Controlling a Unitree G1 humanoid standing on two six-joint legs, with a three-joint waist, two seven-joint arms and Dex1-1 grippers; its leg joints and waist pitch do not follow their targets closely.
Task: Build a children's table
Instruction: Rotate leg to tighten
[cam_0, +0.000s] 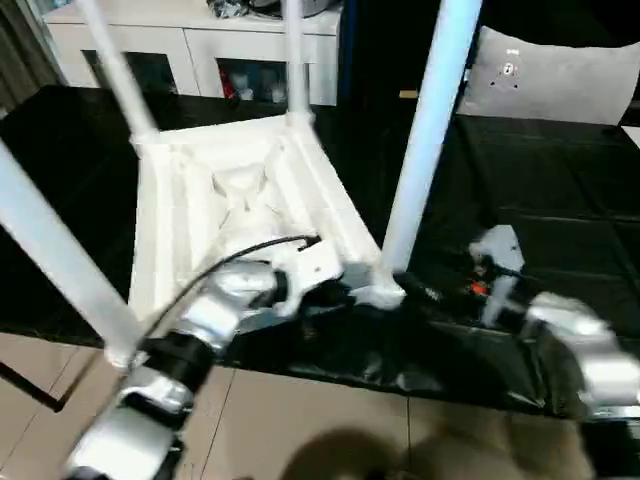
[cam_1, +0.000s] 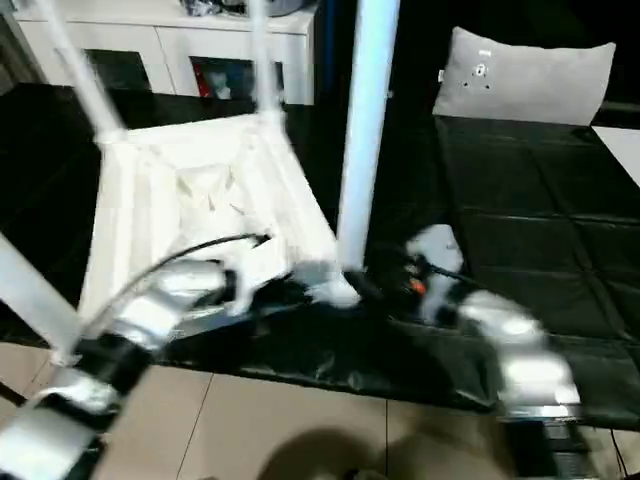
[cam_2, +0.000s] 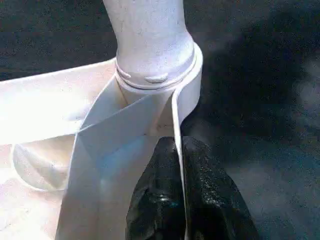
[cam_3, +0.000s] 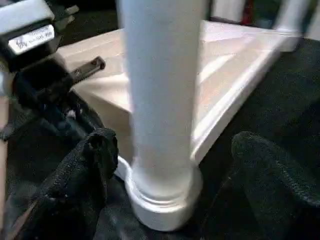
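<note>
Behind table, cabinet, grey cushion

An all-white children's table sits on a black mat near a grey pillow.

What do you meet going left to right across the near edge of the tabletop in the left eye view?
Near-left leg → left gripper, its jaws pinched on the tabletop rim → near-right leg standing in its corner socket → right gripper, off the leg over the black surface.
</note>
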